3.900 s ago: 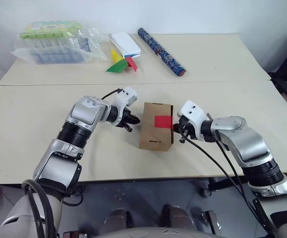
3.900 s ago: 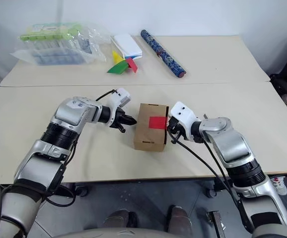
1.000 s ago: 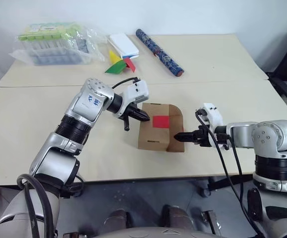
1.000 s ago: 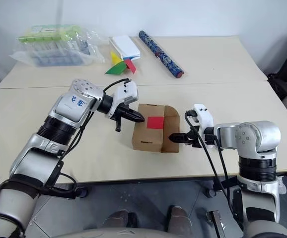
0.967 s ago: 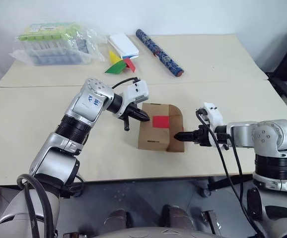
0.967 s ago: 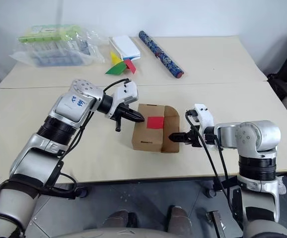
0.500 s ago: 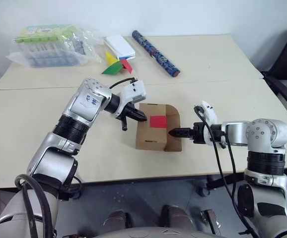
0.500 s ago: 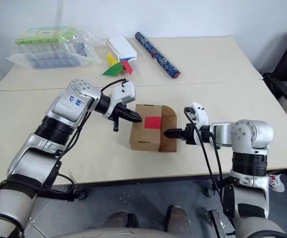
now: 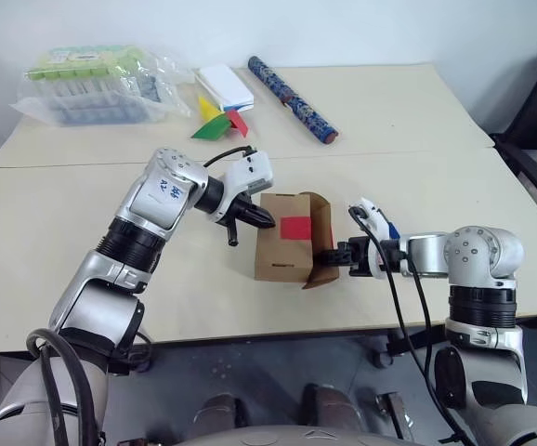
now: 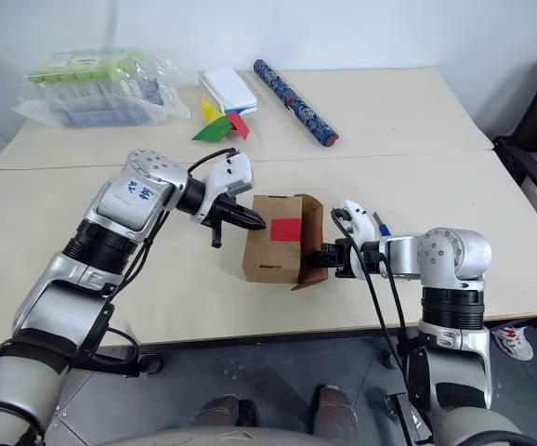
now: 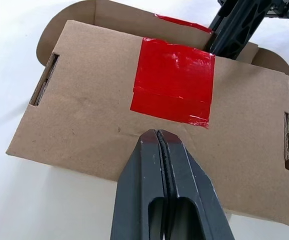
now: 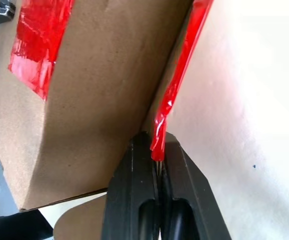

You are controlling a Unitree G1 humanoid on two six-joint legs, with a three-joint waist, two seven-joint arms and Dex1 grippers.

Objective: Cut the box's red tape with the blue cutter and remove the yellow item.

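Box [image 9: 287, 237] of brown cardboard sits near the front edge of the pale table [image 9: 417, 111], roughly at the middle between the two arms. Its red tape [image 9: 295, 227] is a bright square on the top panel, and in the right wrist view a strip of it runs down along the edge of a flap. That flap [image 9: 322, 232] stands lifted at the box's 3 o'clock side.

At 3 o'clock of the box, the right gripper [image 10: 322, 257] has its black fingers pinched together on the lower edge of the flap, with the red strip caught at their tips. At 9 o'clock, the left gripper [image 9: 261, 217] is clenched with nothing in it, its tip touching or just above the top panel's near-left edge; I cannot tell which.

Far back on the table, at 11 o'clock from the box, lie a clear plastic pack [image 9: 97, 84], a white pad [image 9: 225, 85] and a paper pinwheel [image 9: 220, 122]. A long dark patterned roll [image 9: 292, 97] lies at 12 o'clock.
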